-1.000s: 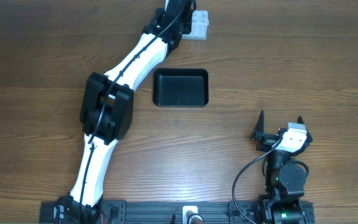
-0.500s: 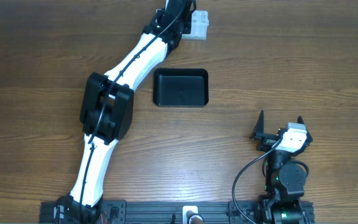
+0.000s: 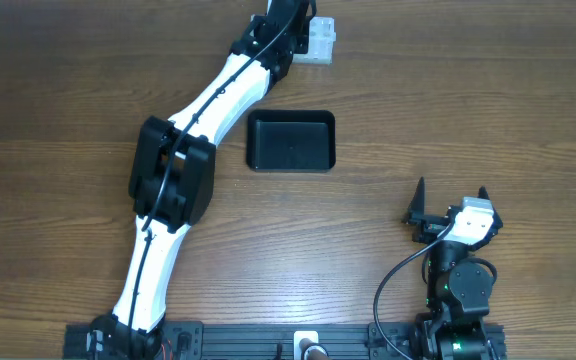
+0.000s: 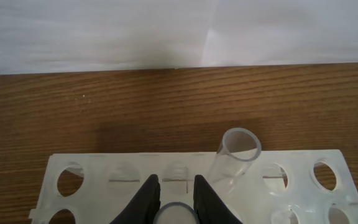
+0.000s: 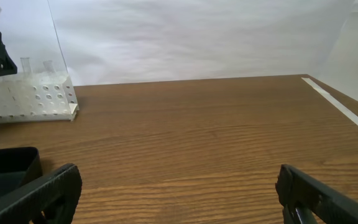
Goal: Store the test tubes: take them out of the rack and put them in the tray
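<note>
A white test tube rack (image 3: 319, 39) stands at the table's far edge, and the left arm stretches out to it. In the left wrist view my left gripper (image 4: 176, 183) sits over the rack (image 4: 104, 180), its fingers (image 4: 148, 194) closed around the rim of a clear test tube (image 4: 178, 213). A second clear tube (image 4: 235, 157) leans in a neighbouring hole. The black tray (image 3: 290, 140) lies mid-table with nothing in it. My right gripper (image 3: 451, 192) stands open near the right base, with nothing between its fingers (image 5: 45, 193). From there the rack (image 5: 28, 99) and two tubes (image 5: 25, 65) show far off.
A white wall (image 4: 179, 31) rises just behind the rack. Bare wood table (image 3: 468, 100) lies right of the tray and around the right arm. The tray's corner (image 5: 5, 163) sits well away from my right gripper's finger.
</note>
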